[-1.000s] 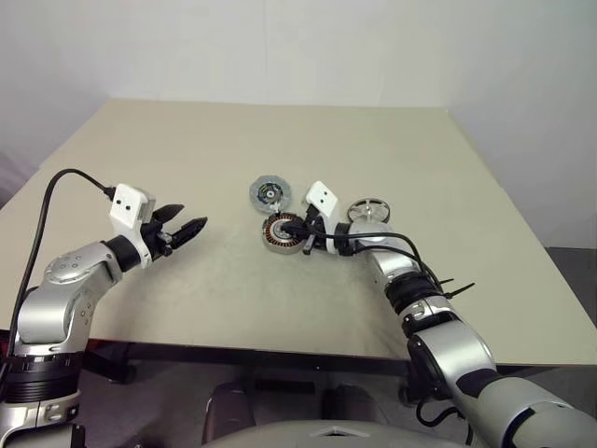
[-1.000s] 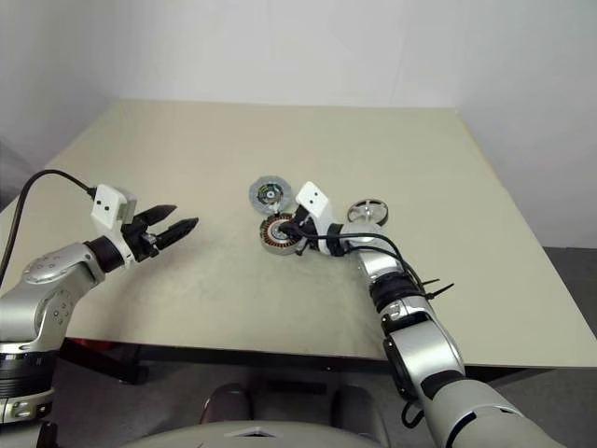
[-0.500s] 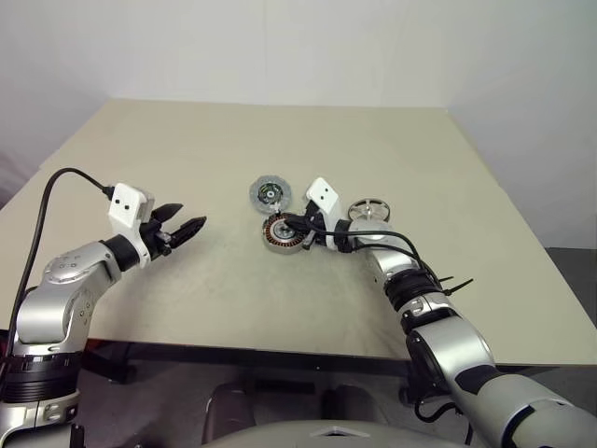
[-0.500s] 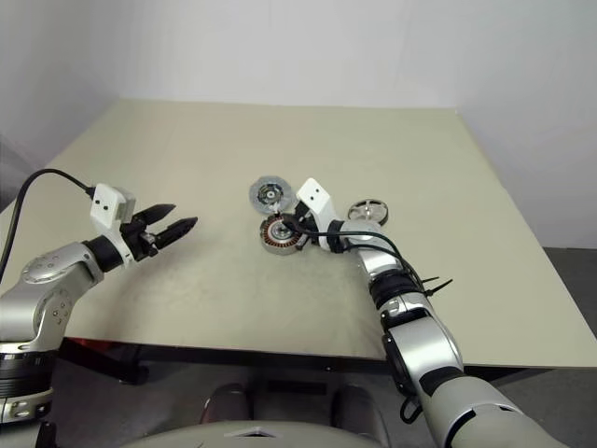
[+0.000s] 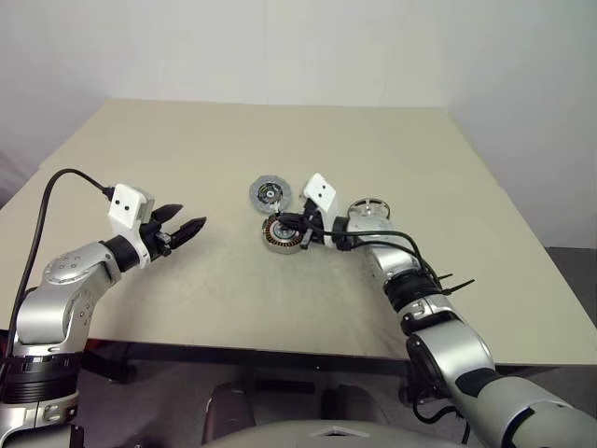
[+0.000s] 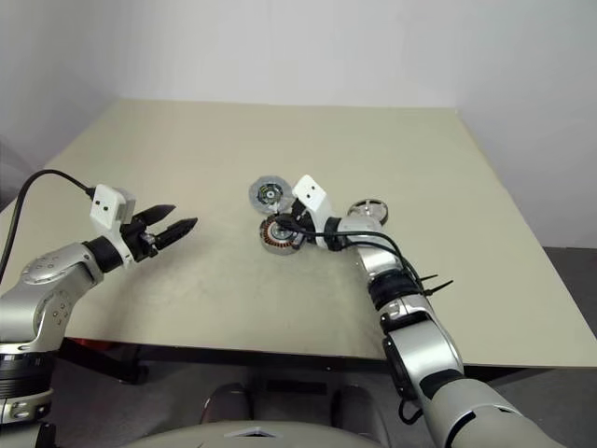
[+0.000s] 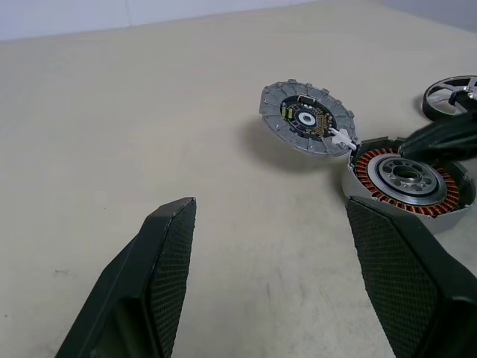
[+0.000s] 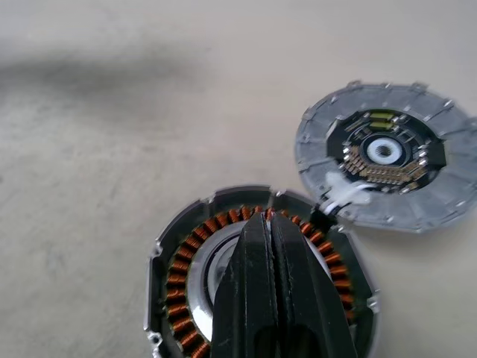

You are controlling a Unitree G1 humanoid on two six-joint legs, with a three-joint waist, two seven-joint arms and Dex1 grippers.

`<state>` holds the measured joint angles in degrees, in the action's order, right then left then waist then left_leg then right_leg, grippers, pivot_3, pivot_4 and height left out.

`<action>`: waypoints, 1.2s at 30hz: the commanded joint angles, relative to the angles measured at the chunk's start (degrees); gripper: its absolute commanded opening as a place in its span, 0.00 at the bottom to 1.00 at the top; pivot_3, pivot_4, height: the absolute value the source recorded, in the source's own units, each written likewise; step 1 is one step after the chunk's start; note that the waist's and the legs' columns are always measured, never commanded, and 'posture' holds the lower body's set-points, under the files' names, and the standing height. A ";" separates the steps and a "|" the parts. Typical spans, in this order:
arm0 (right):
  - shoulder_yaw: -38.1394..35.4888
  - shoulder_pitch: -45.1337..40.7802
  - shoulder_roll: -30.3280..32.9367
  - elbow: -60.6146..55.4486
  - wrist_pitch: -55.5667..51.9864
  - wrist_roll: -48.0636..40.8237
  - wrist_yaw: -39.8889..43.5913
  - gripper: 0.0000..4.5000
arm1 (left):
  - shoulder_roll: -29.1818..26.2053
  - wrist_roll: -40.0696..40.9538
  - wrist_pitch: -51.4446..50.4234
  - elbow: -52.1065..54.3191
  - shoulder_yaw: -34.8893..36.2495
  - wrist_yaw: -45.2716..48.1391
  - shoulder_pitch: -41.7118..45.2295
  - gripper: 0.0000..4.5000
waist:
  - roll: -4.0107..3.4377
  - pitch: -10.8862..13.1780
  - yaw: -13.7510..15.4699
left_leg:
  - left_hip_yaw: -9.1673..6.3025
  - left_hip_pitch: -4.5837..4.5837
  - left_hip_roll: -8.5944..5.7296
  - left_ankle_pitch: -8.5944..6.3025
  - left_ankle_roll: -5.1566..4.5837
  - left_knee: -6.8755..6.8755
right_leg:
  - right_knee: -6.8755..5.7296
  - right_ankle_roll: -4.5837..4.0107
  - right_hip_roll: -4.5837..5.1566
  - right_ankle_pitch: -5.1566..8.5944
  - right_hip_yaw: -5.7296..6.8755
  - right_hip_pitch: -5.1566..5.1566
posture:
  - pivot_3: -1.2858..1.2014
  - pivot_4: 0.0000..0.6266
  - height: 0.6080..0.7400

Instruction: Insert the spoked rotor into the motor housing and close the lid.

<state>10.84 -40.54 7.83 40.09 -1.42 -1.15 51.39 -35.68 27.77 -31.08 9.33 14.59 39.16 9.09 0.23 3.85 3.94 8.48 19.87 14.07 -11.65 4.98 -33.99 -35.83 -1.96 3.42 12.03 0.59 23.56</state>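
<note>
The motor housing [image 5: 280, 234], a short silver cup with copper windings, sits at the middle of the table. My right gripper [image 8: 270, 218] is shut, with nothing seen between its fingers. Its tip is over the housing's [image 8: 186, 261] far winding ring. The lid [image 5: 269, 193], a flat grey disc, lies just behind the housing, and a short white lead [image 8: 339, 195] joins the two. The spoked rotor [image 5: 370, 211] lies flat to the right of the housing, beside my right wrist. Well to the left, my left gripper [image 5: 191, 227] hovers open and empty, pointing toward the housing [image 7: 410, 175].
The beige table [image 5: 215, 289] has bare surface between my left gripper and the parts. A black cable [image 5: 392, 241] runs along my right forearm. White walls stand behind the table's far edge.
</note>
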 commanded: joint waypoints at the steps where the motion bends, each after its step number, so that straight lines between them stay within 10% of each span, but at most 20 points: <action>1: 0.76 0.93 -0.74 2.46 0.43 1.26 -2.28 0.01 | -1.01 0.18 0.81 1.64 1.49 -0.17 0.61 0.75 | 0.00 0.00 -0.03 | 0.00 0.00 0.00 0.00 0.00 0.00 | 0.00 0.00 0.00 0.00 0.00 0.00 | 0.52 0.00 1.00; 36: -4.74 -2.31 2.63 -2.80 -0.57 -2.92 -4.55 0.01 | -0.25 -0.21 1.18 0.13 -1.05 0.36 2.02 0.75 | 0.01 -0.01 -1.00 | 0.00 0.06 0.06 0.06 0.10 0.17 | 0.01 -0.01 -0.10 0.00 -0.02 0.02 | 0.52 0.00 1.00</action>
<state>5.79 -42.69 10.69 40.32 -2.29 -3.54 46.35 -35.49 27.73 -31.06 8.93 13.03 39.28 10.26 0.23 3.85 2.94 8.48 19.93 14.12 -11.59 5.08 -33.83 -35.81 -1.97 3.33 12.04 0.58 23.57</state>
